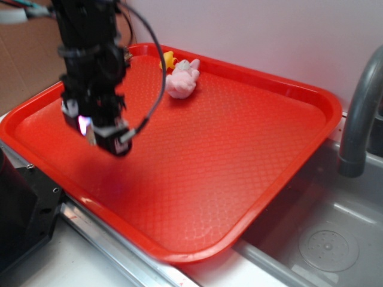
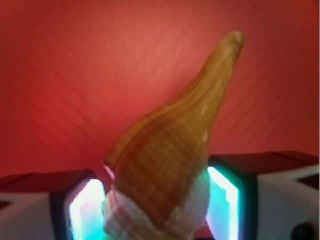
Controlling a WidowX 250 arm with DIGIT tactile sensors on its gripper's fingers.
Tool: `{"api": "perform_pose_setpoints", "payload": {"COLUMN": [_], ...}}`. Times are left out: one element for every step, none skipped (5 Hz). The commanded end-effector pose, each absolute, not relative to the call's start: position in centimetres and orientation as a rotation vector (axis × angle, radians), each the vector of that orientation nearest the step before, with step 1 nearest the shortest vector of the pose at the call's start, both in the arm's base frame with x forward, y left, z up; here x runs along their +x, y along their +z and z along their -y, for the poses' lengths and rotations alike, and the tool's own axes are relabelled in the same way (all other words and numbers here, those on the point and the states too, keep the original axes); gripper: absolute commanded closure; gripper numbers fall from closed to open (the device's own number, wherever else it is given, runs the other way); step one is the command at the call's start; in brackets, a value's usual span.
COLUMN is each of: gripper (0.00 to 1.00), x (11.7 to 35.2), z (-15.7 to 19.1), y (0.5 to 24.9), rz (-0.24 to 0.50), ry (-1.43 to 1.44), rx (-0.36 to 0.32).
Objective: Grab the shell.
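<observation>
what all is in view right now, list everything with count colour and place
shell: 1, tan and brown with cream ridges at the base, between the gripper's lit pads in the wrist view, pointed tip aimed away; partly hidden in the exterior view
tray: 1, red, textured, fills most of the exterior view, partly over the sink
pink plush toy: 1, pale pink, far end of the tray
yellow duck: 1, yellow, just behind the plush toy by the tray's far rim
sink: 1, grey metal, lower right, with a round drain
faucet: 1, grey, right edge above the sink
gripper: 1, black with glowing pads, over the tray's left side, closed on the shell
</observation>
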State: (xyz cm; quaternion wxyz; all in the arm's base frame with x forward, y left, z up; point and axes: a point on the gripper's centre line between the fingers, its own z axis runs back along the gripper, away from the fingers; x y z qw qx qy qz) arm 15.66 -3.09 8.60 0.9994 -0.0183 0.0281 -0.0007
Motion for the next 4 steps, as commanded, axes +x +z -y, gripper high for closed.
{"api": "perform_pose_setpoints", "payload": {"gripper": [1.00,1.00,1.00,1.00], "x": [18.7,18.5,17.9,17.8], "z": [2.1,1.7,1.5,1.4], "y": [19.4,21.7,22.5,22.0], "rz": [0.067,0.060,0.032,0.010], "ry": [-0.077,-0.052,-0.017,-0.012], "rx": [-0.036,-0.052,-0.047,-0.054]}}
